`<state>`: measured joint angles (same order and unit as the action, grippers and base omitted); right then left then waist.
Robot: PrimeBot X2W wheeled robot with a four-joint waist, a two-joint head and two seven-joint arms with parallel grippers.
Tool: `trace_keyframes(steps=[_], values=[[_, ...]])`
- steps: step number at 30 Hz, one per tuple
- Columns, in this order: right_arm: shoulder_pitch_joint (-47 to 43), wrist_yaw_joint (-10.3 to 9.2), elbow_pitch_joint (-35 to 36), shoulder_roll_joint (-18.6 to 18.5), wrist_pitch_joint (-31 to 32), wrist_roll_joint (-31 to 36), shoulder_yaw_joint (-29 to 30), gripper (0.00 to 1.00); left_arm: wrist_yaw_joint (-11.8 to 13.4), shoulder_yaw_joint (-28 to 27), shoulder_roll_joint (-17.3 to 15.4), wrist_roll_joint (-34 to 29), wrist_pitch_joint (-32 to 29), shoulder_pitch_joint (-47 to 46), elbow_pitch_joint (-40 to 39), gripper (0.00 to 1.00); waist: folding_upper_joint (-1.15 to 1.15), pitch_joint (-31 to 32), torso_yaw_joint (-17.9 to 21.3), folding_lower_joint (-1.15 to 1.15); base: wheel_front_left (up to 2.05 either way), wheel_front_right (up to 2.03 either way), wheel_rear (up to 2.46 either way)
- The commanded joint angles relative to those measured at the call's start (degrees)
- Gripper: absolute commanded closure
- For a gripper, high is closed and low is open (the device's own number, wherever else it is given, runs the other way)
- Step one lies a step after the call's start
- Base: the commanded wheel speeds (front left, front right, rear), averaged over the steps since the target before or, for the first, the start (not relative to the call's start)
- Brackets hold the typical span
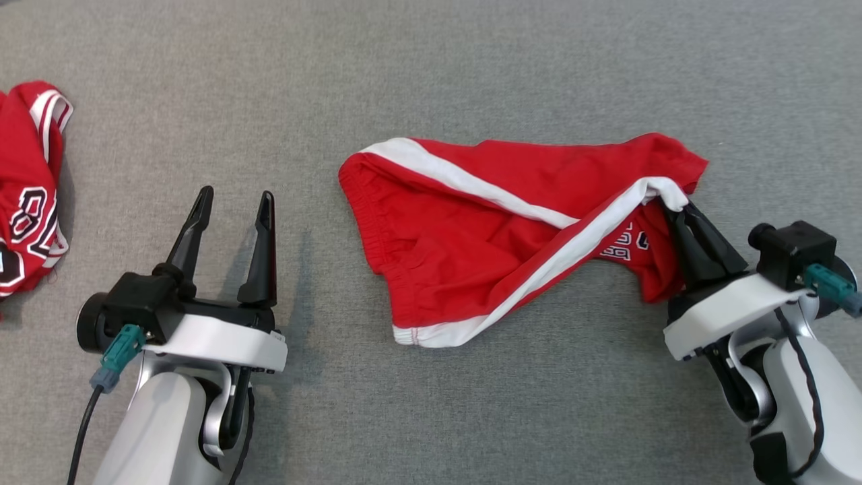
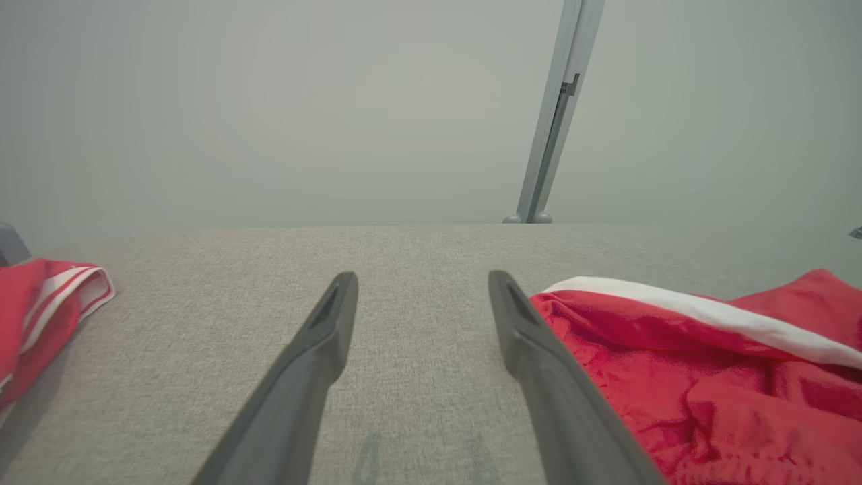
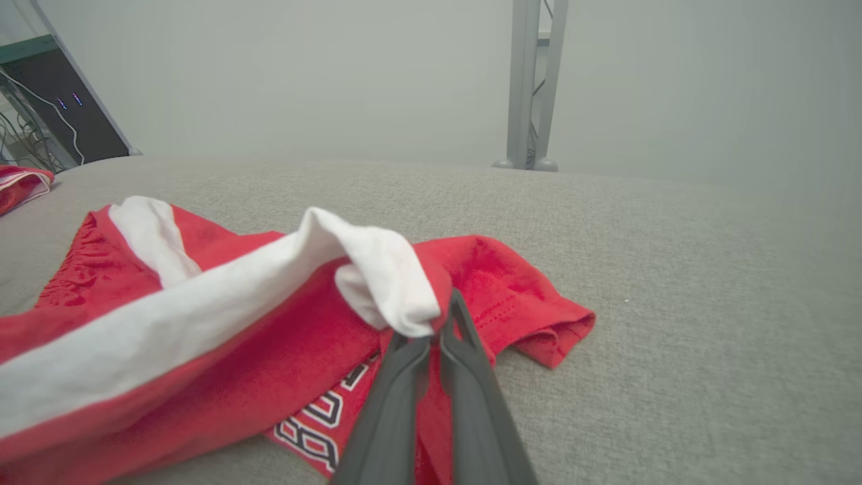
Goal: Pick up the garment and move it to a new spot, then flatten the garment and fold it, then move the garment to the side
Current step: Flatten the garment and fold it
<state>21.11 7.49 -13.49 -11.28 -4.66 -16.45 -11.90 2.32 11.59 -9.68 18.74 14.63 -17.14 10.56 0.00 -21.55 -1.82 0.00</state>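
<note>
Our right gripper (image 1: 675,209) pinches only a hem corner of the shorts (image 1: 485,229) lying on the grey surface (image 1: 431,81), while our left gripper (image 1: 236,194) gapes empty, so pulling could slip that thin grip or bunch them.

The shorts (image 1: 485,242) are red with white side stripes and lie crumpled and half folded over on the grey desk (image 1: 431,81), elastic waistband to the left. Black-and-white lettering peeks out underneath at the right, where a striped corner is lifted, pinched by the right end effector (image 1: 675,210).
</note>
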Motion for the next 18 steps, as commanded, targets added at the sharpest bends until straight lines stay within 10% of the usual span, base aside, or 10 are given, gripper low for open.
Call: trace_keyframes(steps=[1, 5, 8, 18], values=[[1.45, 0.01, -1.46, -0.51, -0.76, -0.46, -0.01, 1.00, -0.17, -0.18, 0.06, -0.42, 0.19, -1.41, 0.25, 0.00, 0.00, -1.53, -1.01, 0.00, 0.00, 0.00, 0.00], [4.27, 0.00, -5.75, -0.83, -2.11, -1.48, -0.42, 1.00, -0.23, -0.37, 0.39, -0.54, 0.45, -2.01, 0.65, 0.00, 0.00, -2.42, -1.24, 0.00, 0.00, 0.00, 0.00], [5.47, 0.00, -8.01, -0.53, -3.98, -2.52, -0.52, 0.00, -0.26, -0.62, 0.36, -0.69, 0.53, -2.47, 0.85, 0.00, 0.00, -2.59, -1.07, 0.00, 0.00, 0.00, 0.00], [2.70, 0.01, -8.69, 0.82, -9.82, -3.61, 4.82, 0.00, 0.03, -1.56, 0.37, -0.82, 0.52, -0.96, 1.64, 0.00, 0.00, 0.10, 1.31, 0.00, 0.00, 0.00, 0.00]])
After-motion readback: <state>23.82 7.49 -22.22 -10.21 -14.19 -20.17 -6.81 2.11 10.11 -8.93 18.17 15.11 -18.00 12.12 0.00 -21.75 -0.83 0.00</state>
